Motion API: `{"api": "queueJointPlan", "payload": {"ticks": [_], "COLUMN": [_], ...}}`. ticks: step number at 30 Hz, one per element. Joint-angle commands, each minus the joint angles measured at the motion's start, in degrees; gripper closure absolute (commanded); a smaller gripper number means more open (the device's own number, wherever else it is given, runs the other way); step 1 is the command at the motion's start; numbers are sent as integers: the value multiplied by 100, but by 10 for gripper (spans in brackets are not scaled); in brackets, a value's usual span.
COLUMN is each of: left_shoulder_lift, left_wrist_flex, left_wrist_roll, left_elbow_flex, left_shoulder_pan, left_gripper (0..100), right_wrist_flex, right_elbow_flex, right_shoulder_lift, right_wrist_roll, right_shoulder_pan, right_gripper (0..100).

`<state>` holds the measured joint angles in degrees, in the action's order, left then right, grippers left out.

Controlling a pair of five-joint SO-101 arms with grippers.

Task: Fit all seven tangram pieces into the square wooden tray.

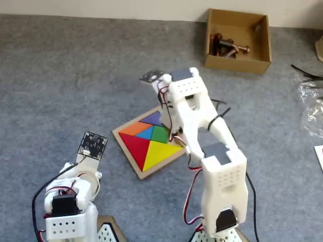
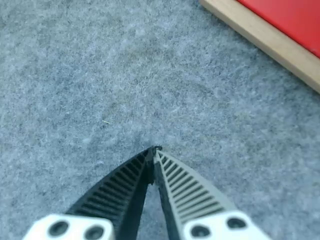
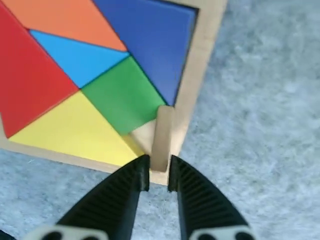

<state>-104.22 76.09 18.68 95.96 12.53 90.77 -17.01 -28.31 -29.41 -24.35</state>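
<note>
The square wooden tray (image 3: 199, 75) lies in the middle of the grey carpet, also visible as the tray (image 1: 126, 151) from above. In it lie red (image 3: 30, 90), orange (image 3: 70, 20), light blue (image 3: 80, 57), dark blue (image 3: 150, 35), green (image 3: 122, 95) and yellow (image 3: 75, 132) pieces. A bare wood-coloured piece (image 3: 161, 135) stands on edge in the gap by the rim, and my right gripper (image 3: 159, 167) is shut on it. My left gripper (image 2: 152, 150) is shut with nothing in it, low over the carpet beside the tray corner (image 2: 260, 37).
A cardboard box (image 1: 237, 40) with metal parts stands at the far right. Clear plastic (image 1: 313, 108) and cables lie at the right edge. The right arm (image 1: 197, 116) stretches over the tray's right side; the left arm (image 1: 75, 191) sits at the near left.
</note>
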Motion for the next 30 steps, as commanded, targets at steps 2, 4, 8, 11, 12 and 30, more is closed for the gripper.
{"api": "queueJointPlan", "payload": {"ticks": [2, 4, 8, 11, 12, 30], "left_shoulder_lift": [-48, -48, -48, -48, -48, -48], "left_wrist_flex": [44, 44, 44, 44, 44, 44], "left_wrist_roll": [-62, -62, -62, -62, -62, -62], "left_elbow_flex": [119, 119, 119, 119, 119, 119], "left_shoulder_pan": [22, 22, 22, 22, 22, 22], "left_gripper": [986, 986, 986, 986, 986, 986], "right_wrist_flex": [-57, -119, -295, -303, -295, -251], "right_elbow_flex": [242, 330, 532, 585, 576, 549], "right_shoulder_lift": [110, 110, 110, 110, 119, 145], "right_wrist_roll": [44, 44, 53, 53, 53, 53], "right_shoulder_pan": [-233, -312, -400, -444, -444, -435], "right_gripper": [915, 915, 915, 915, 915, 915]}}
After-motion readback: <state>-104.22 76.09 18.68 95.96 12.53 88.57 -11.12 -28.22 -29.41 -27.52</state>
